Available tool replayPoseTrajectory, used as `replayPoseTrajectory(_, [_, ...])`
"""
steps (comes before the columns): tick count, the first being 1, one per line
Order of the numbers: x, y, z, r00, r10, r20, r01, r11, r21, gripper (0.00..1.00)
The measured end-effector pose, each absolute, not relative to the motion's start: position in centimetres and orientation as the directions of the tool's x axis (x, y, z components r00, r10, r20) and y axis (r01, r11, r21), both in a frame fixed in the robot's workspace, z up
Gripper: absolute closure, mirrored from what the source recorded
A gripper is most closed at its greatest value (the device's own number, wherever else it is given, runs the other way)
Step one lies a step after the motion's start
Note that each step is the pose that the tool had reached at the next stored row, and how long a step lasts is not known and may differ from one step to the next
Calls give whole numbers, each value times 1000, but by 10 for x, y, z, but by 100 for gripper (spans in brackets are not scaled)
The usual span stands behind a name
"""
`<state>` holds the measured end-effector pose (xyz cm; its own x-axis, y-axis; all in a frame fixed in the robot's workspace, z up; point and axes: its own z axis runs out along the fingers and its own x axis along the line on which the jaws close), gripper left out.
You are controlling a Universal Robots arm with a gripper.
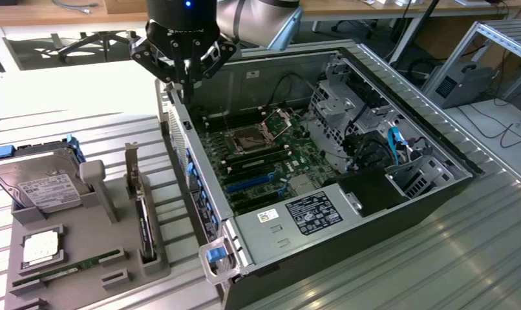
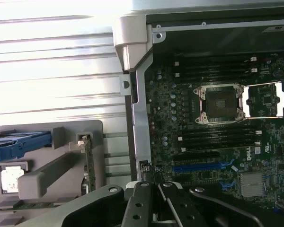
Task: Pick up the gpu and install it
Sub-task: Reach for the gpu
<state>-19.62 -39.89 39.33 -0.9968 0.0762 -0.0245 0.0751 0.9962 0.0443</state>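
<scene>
1. Bench (image 1: 433, 271): slatted metal surface. It carries the computer case (image 1: 364, 248), which lies on its side with the lid off. Every place below is given from this case.
2. Grey holder (image 1: 97, 242): on the bench just beside the case, on the exterior view's left of it.
3. RAM stick (image 1: 66, 268): long and green. It lies in the holder slot on the near edge.
4. The gpu (image 1: 142, 219): you will find it standing on edge in the holder slot closest to the case, with its silver bracket pointing up at the far end. It sits outside the case and nothing grips it.
5. Hard drive (image 1: 41, 187): silver with a white label and a blue carrier. It leans in the holder farther back, well apart from the case wall.
6. Motherboard (image 1: 260, 168): on the case floor. Its open CPU socket (image 1: 247, 139) is toward the far end and a blue slot (image 1: 247, 184) lies nearer.
7. Hand (image 1: 185, 81): it hangs above the far end of the case wall on the holder side. Its fingers are drawn together and hold nothing. It is well apart from the gpu.
</scene>
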Motion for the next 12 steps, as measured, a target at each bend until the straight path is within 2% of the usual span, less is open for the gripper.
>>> replayPoseTrajectory(12, [-200, -399, 393, -997, 76, -25, 75, 996, 44, 89])
